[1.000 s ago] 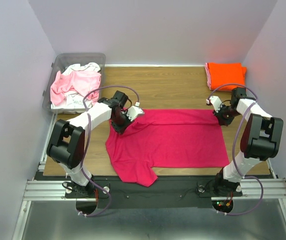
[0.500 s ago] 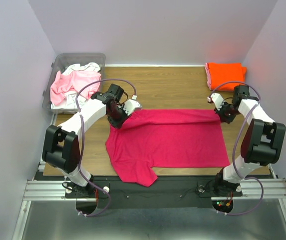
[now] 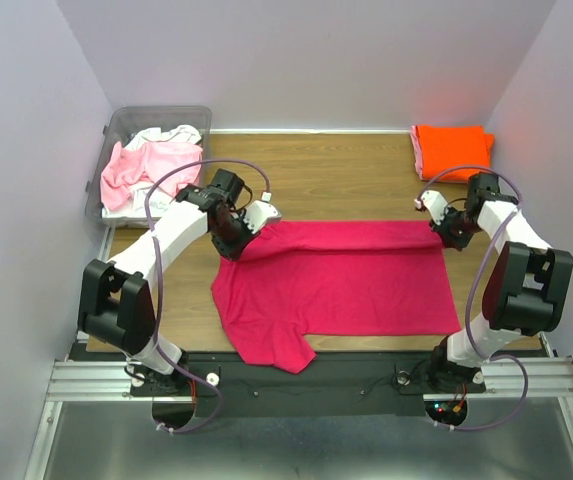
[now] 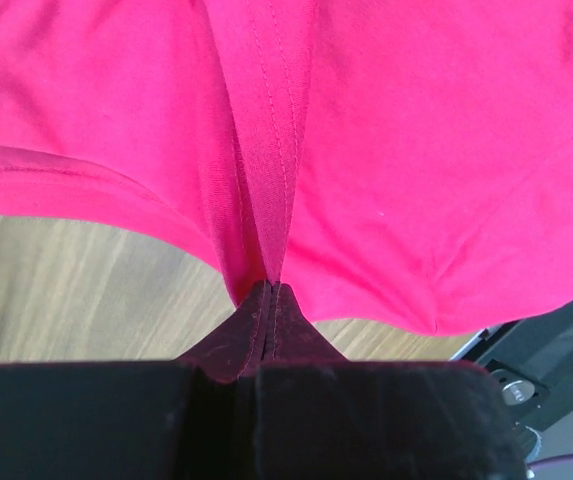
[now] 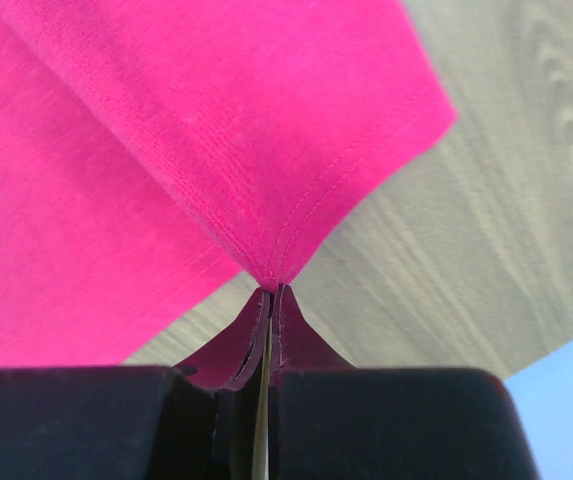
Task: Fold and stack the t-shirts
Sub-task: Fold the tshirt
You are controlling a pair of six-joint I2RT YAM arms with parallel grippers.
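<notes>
Orange shirt (image 3: 452, 150) lies folded at the far right corner, at least two down! Left gripper (image 4: 269, 295) and right gripper (image 5: 269, 292) each clamp the magenta shirt's (image 3: 336, 275) far edge mid-table; pink and white shirts (image 3: 136, 168) wait in the bin (image 3: 161, 110).

Magenta t-shirt (image 3: 336, 275) spread out; orange t-shirt (image 3: 451, 148) folded, far right.

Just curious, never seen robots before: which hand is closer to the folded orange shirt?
The right hand. It pinches the far right corner of the magenta shirt, just on the near side of the orange shirt. The left hand grips the far left corner, much farther off.
</notes>
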